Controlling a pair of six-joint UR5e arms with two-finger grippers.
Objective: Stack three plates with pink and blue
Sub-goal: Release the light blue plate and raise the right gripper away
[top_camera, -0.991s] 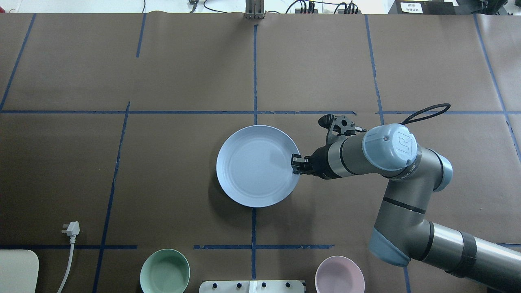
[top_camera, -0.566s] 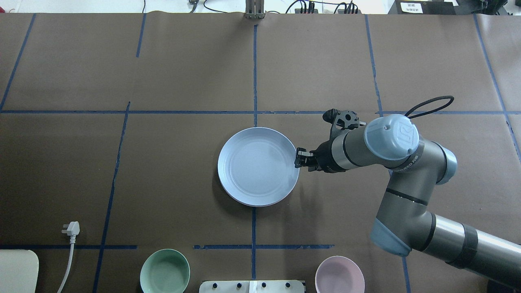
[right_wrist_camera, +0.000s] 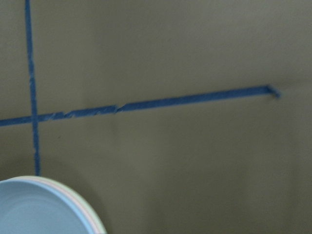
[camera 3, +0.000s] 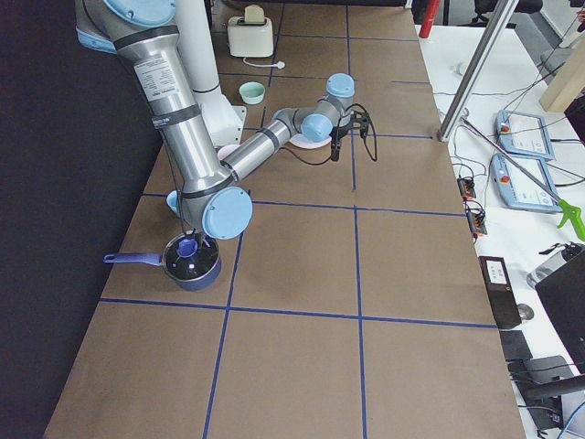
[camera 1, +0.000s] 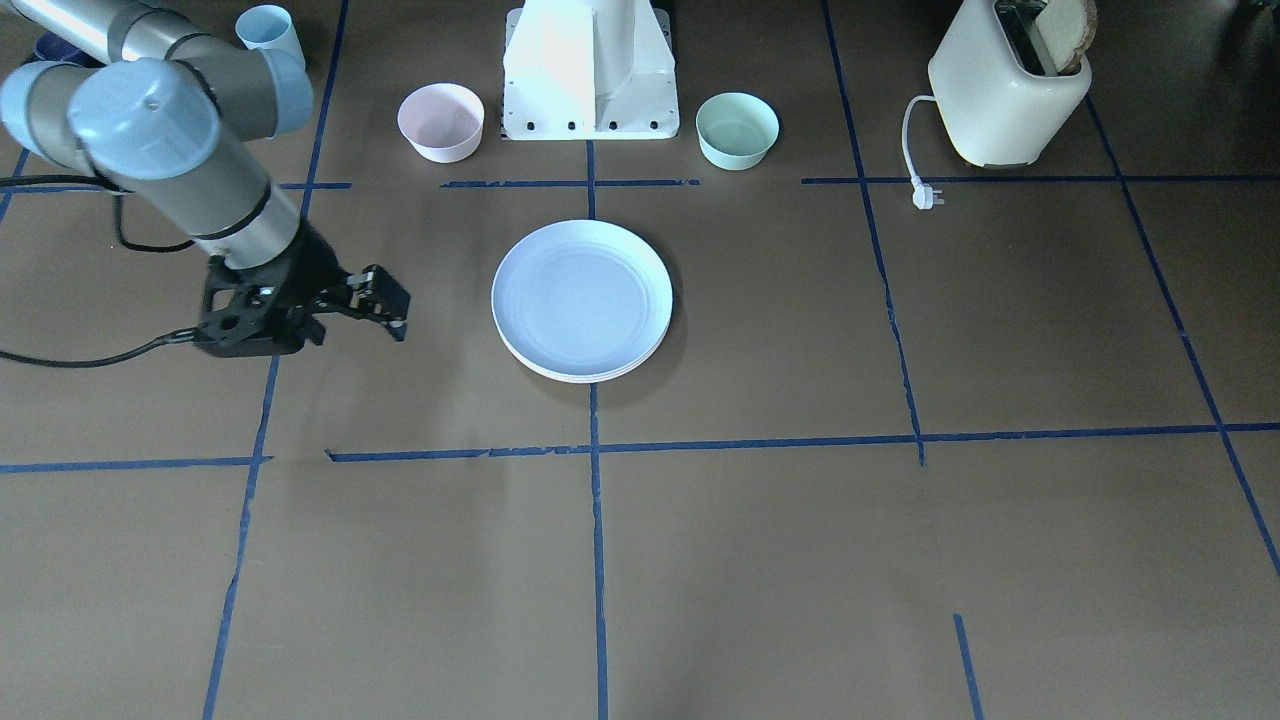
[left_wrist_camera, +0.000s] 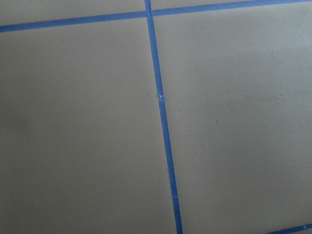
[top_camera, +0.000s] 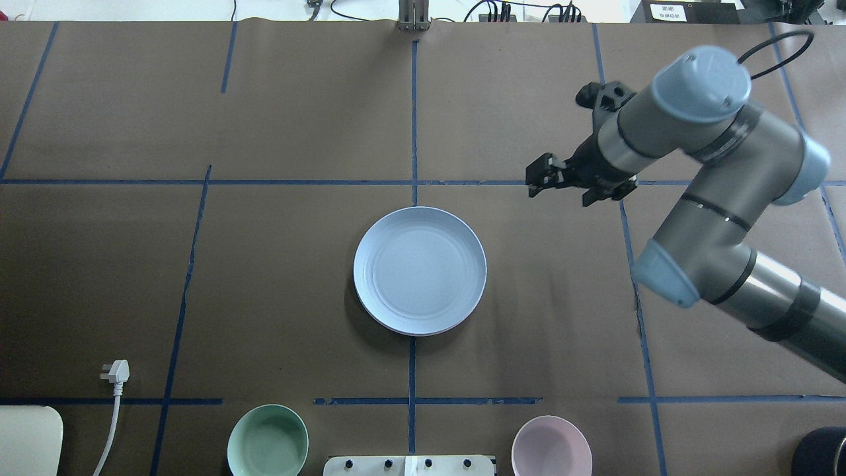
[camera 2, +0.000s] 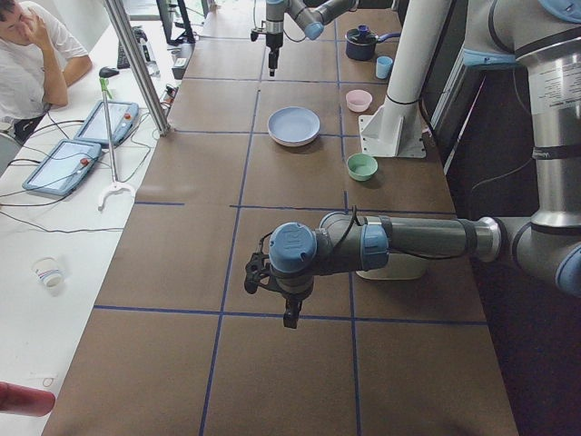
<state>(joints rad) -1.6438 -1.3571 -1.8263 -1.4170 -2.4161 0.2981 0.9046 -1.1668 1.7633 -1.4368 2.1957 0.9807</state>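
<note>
Right gripper [top_camera: 538, 178] hangs empty, its jaws wide apart, well clear of the three plates [camera 1: 582, 372] stacked at the table's centre, the blue plate [top_camera: 420, 270] on top. The stack looks finished, so the main risk is a low sweep of that arm clipping the rim and sliding the plates askew.

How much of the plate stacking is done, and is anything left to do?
It looks finished. Done: the blue plate tops one pile, with the pink plate and the cream plate showing only as rims beneath it. In hand: nothing; the right gripper hangs open and empty, apart from the pile. Left: nothing that I can see.
</note>
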